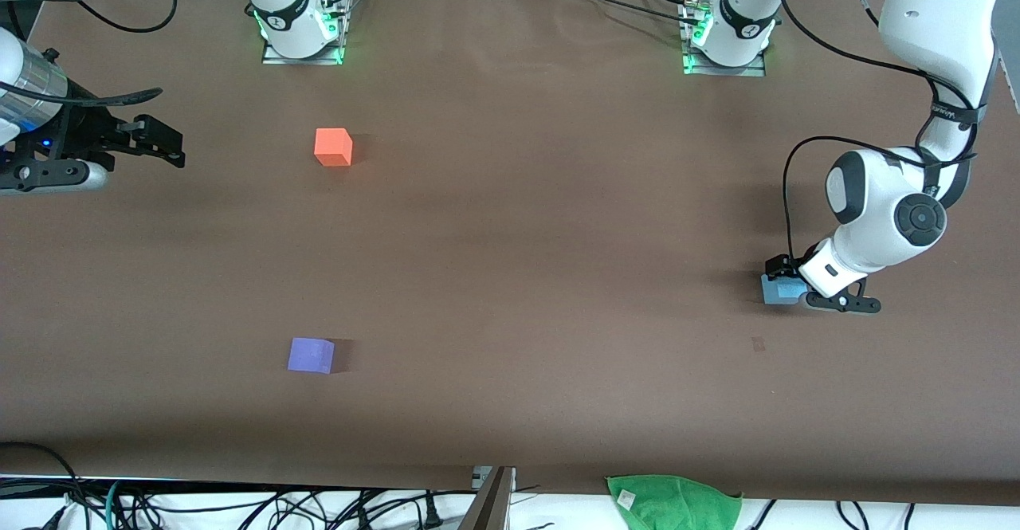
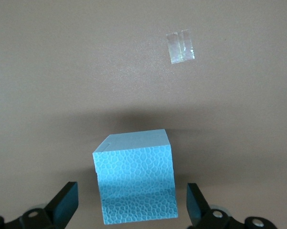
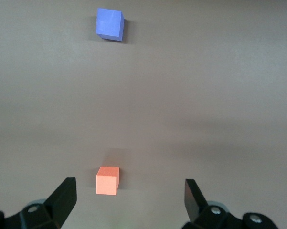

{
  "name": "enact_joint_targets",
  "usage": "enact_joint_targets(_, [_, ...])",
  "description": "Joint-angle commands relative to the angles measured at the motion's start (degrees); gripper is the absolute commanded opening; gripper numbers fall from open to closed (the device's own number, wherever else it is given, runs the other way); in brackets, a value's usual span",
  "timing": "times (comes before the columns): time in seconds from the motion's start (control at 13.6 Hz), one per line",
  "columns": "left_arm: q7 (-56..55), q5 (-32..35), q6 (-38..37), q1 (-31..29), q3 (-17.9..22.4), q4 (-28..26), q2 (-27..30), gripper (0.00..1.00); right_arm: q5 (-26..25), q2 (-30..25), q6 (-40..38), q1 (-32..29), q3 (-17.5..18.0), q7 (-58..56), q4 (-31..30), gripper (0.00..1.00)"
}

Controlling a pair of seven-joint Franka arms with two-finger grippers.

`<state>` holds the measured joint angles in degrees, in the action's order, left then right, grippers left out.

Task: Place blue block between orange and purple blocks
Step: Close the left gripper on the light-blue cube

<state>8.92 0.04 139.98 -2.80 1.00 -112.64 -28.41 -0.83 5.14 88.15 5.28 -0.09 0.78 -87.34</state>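
Sky-blue block [image 2: 136, 183] sits between spread fingers of left gripper [image 2: 132, 206], untouched; right gripper [image 3: 129, 198] spread, waiting well apart from it

No readable text showing anywhere. Small dark lettering is sitting on the left arm's wrist link [image 1: 953, 113], too small to make out. The green cloth [image 1: 676, 500] at the tabletop [image 1: 526, 275] edge is carrying a white tag, also unreadable. Block faces are showing no lettering.
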Motion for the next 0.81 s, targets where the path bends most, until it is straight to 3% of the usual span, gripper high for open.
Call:
enact_joint_targets(0.0, [0.49, -1.00, 1.43, 0.26, 0.05, -0.39, -0.25, 1.00, -0.22, -0.84, -1.22, -0.18, 0.27, 0.54, -0.55, 1.00])
enact_joint_targets(0.29, [0.49, -3.81, 3.36, 0.34, 0.05, -0.30, -2.35, 1.00, -0.22, -0.84, -1.22, -0.18, 0.27, 0.54, -0.47, 1.00])
enact_joint_targets(0.37, [0.49, -3.99, 4.58, 0.43, 0.05, -0.30, -2.79, 0.95, -0.22, -0.84, -1.22, -0.18, 0.27, 0.54, -0.55, 1.00])
enact_joint_targets(0.44, [0.57, -3.99, 4.68, 0.43, 0.05, -0.22, -3.06, 0.76, -0.22, -0.84, -1.22, -0.18, 0.27, 0.54, -0.47, 1.00])
enact_joint_targets(0.51, [1.44, -3.90, 4.60, 0.43, -0.03, -0.21, -2.97, 0.41, -0.22, -0.84, -1.22, -0.18, 0.27, 0.62, -0.55, 1.00])
enact_joint_targets(0.59, [1.45, -3.90, 4.51, 0.43, 0.05, -0.13, -2.97, 0.22, -0.22, -0.84, -1.31, -0.18, 0.27, 0.71, -0.55, 1.00])
enact_joint_targets(0.73, [1.28, -3.90, 4.42, 0.52, -0.03, 0.05, -3.06, 0.06, -0.22, -0.84, -1.22, -0.18, 0.18, 0.71, -0.55, 1.00])
